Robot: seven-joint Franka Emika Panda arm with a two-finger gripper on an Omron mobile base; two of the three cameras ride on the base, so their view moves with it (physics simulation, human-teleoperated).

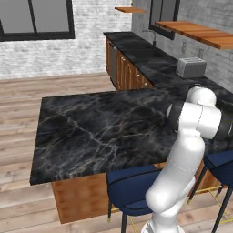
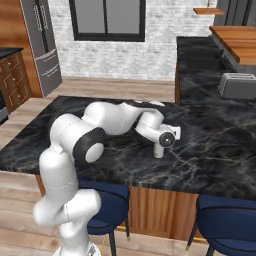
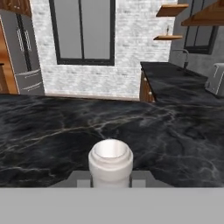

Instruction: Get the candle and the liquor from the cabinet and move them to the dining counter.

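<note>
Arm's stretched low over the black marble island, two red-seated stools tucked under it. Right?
Not quite. The stools have blue seats, not red, as the left base view shows. The rest holds: the arm is stretched low over the black marble island, with two stools tucked under it.
</note>
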